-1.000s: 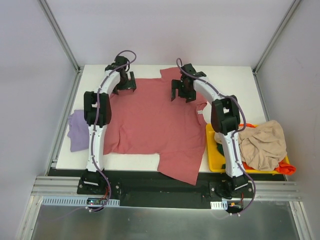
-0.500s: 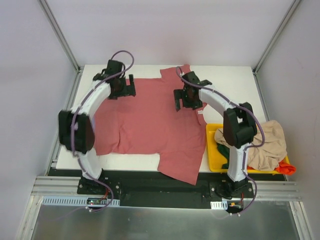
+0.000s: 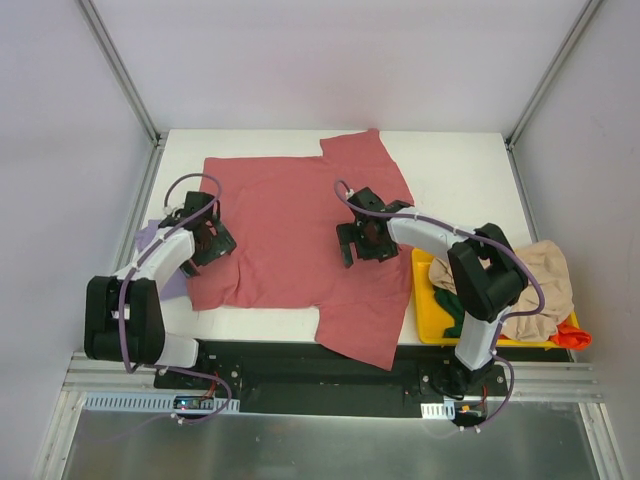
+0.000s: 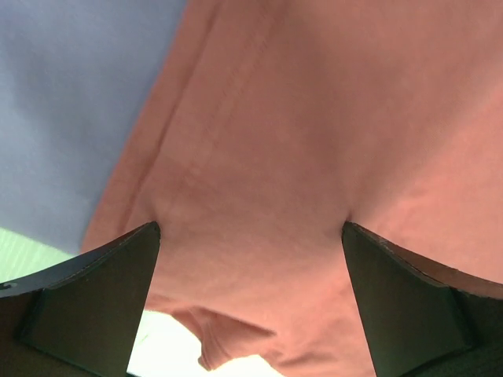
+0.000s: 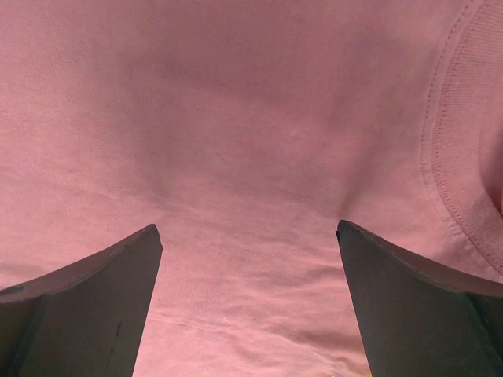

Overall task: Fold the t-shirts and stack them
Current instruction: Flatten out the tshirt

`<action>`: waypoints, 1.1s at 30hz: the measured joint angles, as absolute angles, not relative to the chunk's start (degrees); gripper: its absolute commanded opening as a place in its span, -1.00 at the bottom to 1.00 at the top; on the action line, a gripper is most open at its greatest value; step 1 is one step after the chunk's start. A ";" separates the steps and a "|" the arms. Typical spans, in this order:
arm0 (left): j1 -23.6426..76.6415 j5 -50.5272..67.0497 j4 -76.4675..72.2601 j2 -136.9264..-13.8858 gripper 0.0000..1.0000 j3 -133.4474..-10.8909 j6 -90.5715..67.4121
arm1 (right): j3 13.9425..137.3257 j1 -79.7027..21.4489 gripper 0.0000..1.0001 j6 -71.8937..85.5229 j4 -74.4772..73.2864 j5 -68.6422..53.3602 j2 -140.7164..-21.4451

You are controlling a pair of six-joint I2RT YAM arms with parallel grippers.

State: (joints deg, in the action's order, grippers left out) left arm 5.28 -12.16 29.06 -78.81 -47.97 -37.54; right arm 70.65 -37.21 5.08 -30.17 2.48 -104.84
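Note:
A large dusty pink-red t-shirt (image 3: 290, 215) lies spread on the white table (image 3: 450, 160), with one sleeve hanging over the near edge. My left gripper (image 3: 207, 240) is open, its fingertips above the shirt's left hem (image 4: 250, 236). A lavender t-shirt (image 3: 150, 240) lies just left of it, partly under my left arm, and also shows in the left wrist view (image 4: 63, 102). My right gripper (image 3: 362, 240) is open and presses down on the pink-red shirt (image 5: 247, 236), next to its ribbed collar (image 5: 460, 157).
A yellow bin (image 3: 425, 300) stands at the table's right near corner. It holds a crumpled beige shirt (image 3: 530, 285), a green one (image 3: 447, 300) and an orange-red one (image 3: 577, 335). Metal frame posts rise at the far corners.
Both grippers have come from the shirt's far edge toward the near side. The left one went to the left hem, the right one to mid-shirt. The shirt's far-left corner lies flatter.

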 measured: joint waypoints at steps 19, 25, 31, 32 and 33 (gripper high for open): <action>-3.88 -13.50 25.69 -90.41 0.98 -53.65 -33.45 | 70.39 -38.17 0.92 5.98 -29.32 1.50 -105.47; -3.86 -12.23 25.87 -83.33 0.98 -52.88 -32.08 | 70.98 -38.37 0.92 5.39 -29.82 1.50 -105.43; -3.88 -15.79 26.24 -56.88 0.98 -42.26 -38.39 | 71.79 -38.37 0.92 4.47 -31.46 3.53 -101.08; -3.95 -16.78 26.13 -53.01 0.98 -39.83 -39.83 | 71.79 -38.37 0.92 4.45 -31.79 4.08 -99.66; -4.21 -17.02 26.28 -50.24 0.98 -37.87 -40.82 | 71.79 -38.37 0.92 4.45 -31.97 4.34 -98.43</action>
State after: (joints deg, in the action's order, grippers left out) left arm -4.21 -17.02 26.28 -50.24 -37.87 -40.82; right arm 71.79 -38.37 4.45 -31.97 4.34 -98.43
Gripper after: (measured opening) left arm 0.990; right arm 0.960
